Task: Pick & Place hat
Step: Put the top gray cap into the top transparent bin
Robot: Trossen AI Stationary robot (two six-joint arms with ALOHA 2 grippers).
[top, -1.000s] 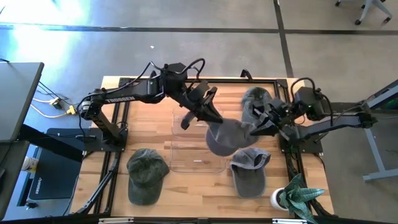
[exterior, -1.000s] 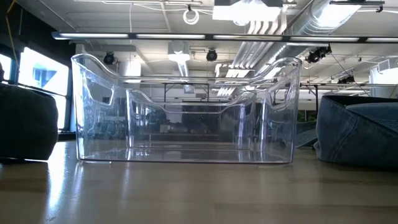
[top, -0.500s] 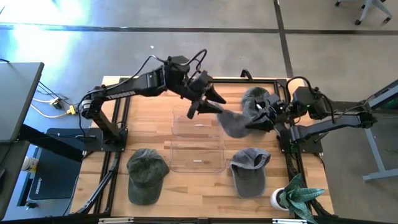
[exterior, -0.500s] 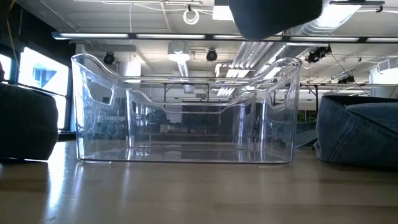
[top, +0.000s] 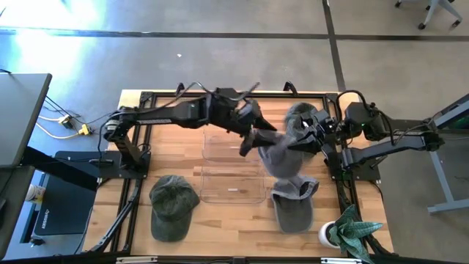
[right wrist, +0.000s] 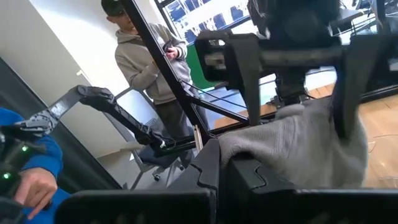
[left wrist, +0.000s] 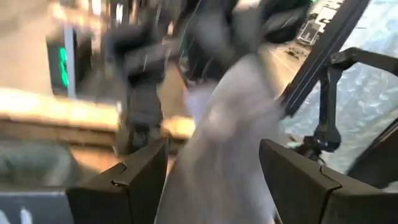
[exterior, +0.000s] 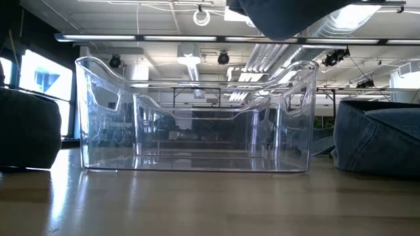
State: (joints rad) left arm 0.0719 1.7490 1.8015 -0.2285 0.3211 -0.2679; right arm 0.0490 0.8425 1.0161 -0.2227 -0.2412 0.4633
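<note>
A grey hat (top: 282, 158) hangs in the air over the right end of the clear bin (top: 233, 165). My right gripper (top: 302, 141) is shut on it, coming in from the table's right. My left gripper (top: 256, 138) stands open at the hat's left side. In the left wrist view the grey cloth (left wrist: 224, 143) fills the gap between its two fingers. In the low view only the hat's dark underside (exterior: 282, 16) shows, above the bin (exterior: 193, 118). My right gripper (right wrist: 221, 155) pinches a bunched edge of the hat's cloth (right wrist: 249, 146) between its two fingers, which point level from the table's right side. The hat hangs slack below and beside the fingers, clear of the table and the bin. My left gripper: I cannot tell whether its open fingers touch the cloth.
A green hat (top: 174, 205) lies near the front left. A grey-blue hat (top: 293, 207) lies at the front right and another hat (top: 300, 116) at the far right. A potted plant (top: 348, 231) stands at the front right corner. A person (right wrist: 149, 56) stands beyond the table.
My left gripper has opened, let go of the hat and moved down and toward the table's right edge. The hat has shifted right with it and now hangs from my right gripper alone. Its lower part has dropped into the top of the low view.
</note>
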